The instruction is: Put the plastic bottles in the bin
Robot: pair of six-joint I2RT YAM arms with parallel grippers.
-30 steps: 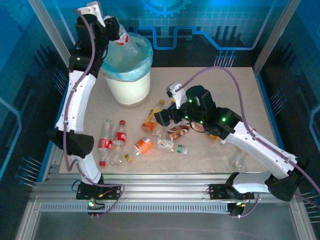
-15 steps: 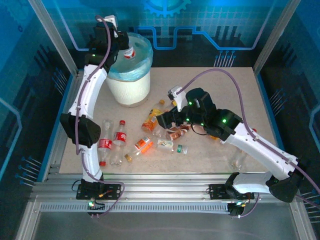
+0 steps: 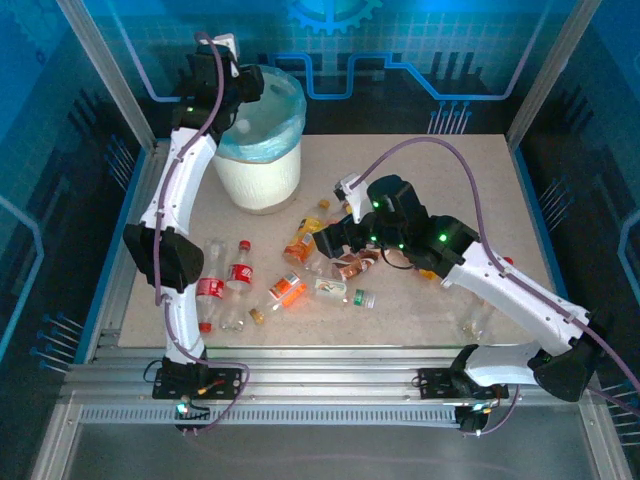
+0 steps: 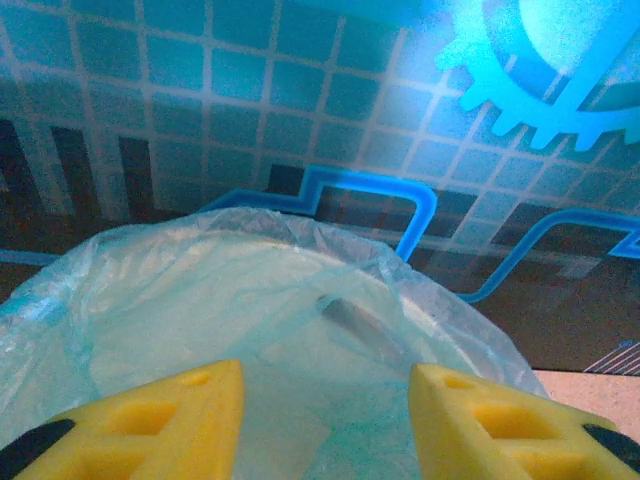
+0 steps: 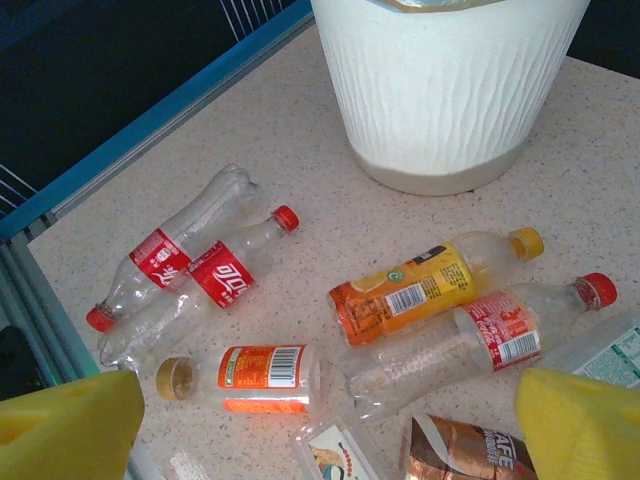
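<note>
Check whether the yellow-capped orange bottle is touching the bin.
Apart. The right wrist view shows a strip of bare table between the bin and the yellow-capped orange bottle, which lies flat in front of the bin's base.

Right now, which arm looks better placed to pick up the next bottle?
Right. The right end effector, open, hovers high above the loose bottles, while the left end effector is up over the bin.

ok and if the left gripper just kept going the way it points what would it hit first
Probably the light-blue liner inside the bin; nothing shows between the open left gripper and it, though depth is unclear.
</note>
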